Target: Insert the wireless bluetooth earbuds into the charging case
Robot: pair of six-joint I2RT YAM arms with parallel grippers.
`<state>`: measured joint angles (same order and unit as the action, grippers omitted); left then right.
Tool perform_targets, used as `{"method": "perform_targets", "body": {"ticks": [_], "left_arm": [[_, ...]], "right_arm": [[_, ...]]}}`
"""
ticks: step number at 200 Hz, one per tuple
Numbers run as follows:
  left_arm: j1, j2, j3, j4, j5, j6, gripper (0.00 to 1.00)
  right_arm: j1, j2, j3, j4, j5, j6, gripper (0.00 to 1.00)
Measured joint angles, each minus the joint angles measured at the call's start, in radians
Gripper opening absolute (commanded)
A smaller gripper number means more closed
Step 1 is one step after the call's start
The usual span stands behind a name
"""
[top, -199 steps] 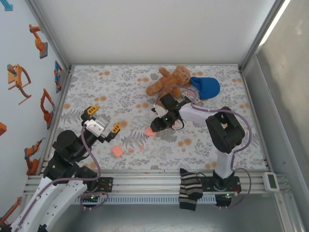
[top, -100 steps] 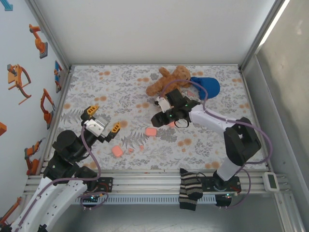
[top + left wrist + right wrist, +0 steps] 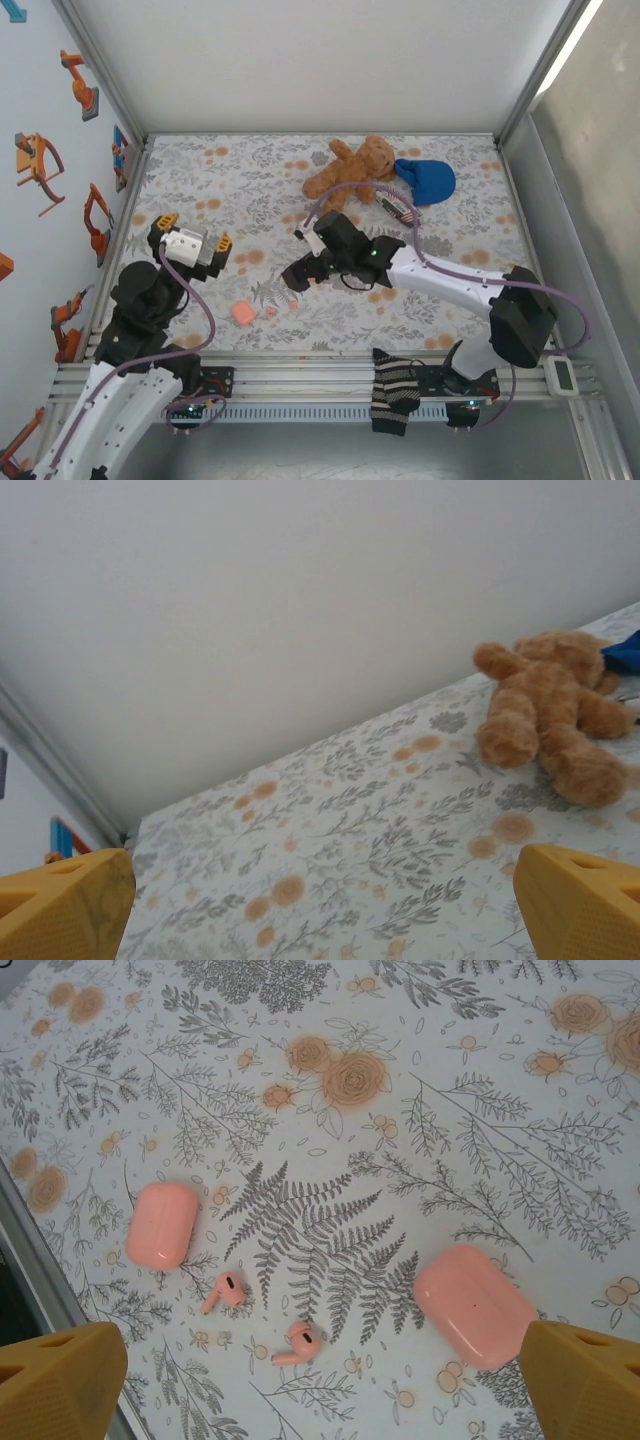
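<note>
I look down on a floral tabletop (image 3: 230, 190) where a brown teddy bear (image 3: 350, 165) lies close to the far edge. A blue pouch-like thing (image 3: 425, 180) sits just beside the bear on one side.

The right arm stretches from its base across the tabletop. Its right pincer (image 3: 297, 275) hangs nearer to me than the bear and slightly to the bear's left. In the right wrist camera, the two yellow fingertips (image 3: 60, 1385) of this pincer sit at the bottom corners, spread wide apart, so it is open.

Below the right pincer, four pink things lie on the tabletop in a loose row leading away from the bear. Closest to the bear is a rounded charging case (image 3: 475, 1305). Next comes an earbud (image 3: 297, 1342), then a second earbud (image 3: 224, 1291). Farthest from the bear is a second case (image 3: 162, 1223). The two earbuds lie between the cases, apart from each other and touching neither case. Both cases look closed.

The left pincer (image 3: 193, 232) is raised above the tabletop, well to the bear's left and nearer to me. Through the left wrist camera, its yellow fingertips (image 3: 60, 910) are set far apart at the bottom corners, so it is open too, with the bear beyond them.

A striped sock (image 3: 393, 390) hangs on the near rail, well apart from the bear.
</note>
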<state>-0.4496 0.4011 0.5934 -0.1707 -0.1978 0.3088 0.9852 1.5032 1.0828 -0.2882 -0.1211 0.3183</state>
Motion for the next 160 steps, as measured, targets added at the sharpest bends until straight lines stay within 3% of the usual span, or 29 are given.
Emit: {"method": "perform_targets", "body": {"ticks": [43,84,160], "left_arm": [[0.112,0.077,0.004,-0.025,-0.076,-0.089,0.96],[0.262,0.114,0.007,-0.023,-0.063,-0.179,0.97],[0.653,0.297,0.006,0.043,0.171,-0.427,0.96]], "right_arm": [[0.187,0.117,0.139,-0.083,0.184,0.06,0.99],[0.311,0.267,0.269,-0.13,0.255,0.087,0.97],[0.365,0.513,0.474,-0.227,0.282,0.126,0.9]]}}
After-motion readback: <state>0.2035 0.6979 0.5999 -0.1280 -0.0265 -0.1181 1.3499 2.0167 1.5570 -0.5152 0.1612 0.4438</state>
